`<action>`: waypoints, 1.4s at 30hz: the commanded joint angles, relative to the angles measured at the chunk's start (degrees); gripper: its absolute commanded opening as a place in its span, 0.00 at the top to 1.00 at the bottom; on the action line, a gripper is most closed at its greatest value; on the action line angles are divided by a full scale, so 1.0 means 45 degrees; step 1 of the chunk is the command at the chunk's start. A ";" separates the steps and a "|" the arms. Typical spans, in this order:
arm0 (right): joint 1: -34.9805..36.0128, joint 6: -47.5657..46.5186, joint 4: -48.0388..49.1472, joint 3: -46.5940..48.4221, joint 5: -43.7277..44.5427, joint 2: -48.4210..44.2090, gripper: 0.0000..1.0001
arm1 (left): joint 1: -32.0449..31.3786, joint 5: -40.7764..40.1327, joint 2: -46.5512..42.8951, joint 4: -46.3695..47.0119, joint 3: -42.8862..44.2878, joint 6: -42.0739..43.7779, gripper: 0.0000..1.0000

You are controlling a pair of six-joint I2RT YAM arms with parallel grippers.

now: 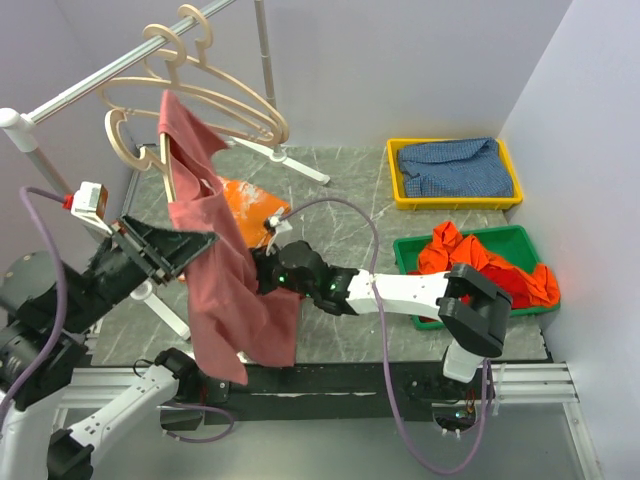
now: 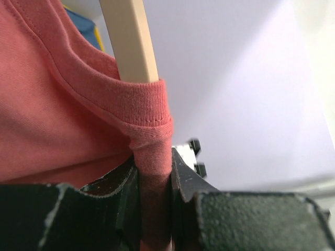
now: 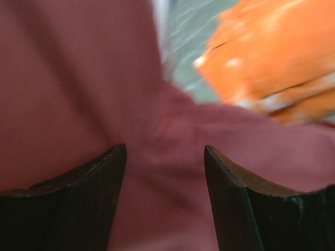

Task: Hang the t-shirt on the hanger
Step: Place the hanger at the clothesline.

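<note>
Left gripper (image 2: 155, 172) pinches t-shirt (image 2: 63, 120) collar tight, right beside hanger (image 2: 131, 42) arm poking through neck hole. T-shirt hangs down from hanger, between both arms. Right gripper (image 3: 165, 157) jaws wide apart, cloth between, no grip yet. Step: dressing hanger. Next: tug collar over other shoulder, gently.

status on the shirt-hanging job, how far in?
Done: t-shirt is up, a ribbed edge hooked over one hanger end. In hand: left claw pinches that edge; right claw sits open around fabric. Left: seat the other shoulder; shirt hangs bunched on one side.
</note>
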 commanded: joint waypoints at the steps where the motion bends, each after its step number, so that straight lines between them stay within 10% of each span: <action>1: 0.0249 0.0712 0.1375 -0.0374 -0.1775 -0.0723 0.32 | 0.0006 -0.2755 -0.0022 0.2211 -0.0809 -0.0358 0.99; 12: 0.0230 0.1103 0.1493 0.0601 -0.2871 0.0037 0.31 | 0.0006 -0.5220 0.0835 0.3852 -0.2649 -0.1357 0.99; 42: -0.0102 0.0713 -0.0342 0.3316 -0.3379 0.1346 0.31 | 0.1703 -0.8758 0.4450 0.3618 0.0926 0.0207 0.99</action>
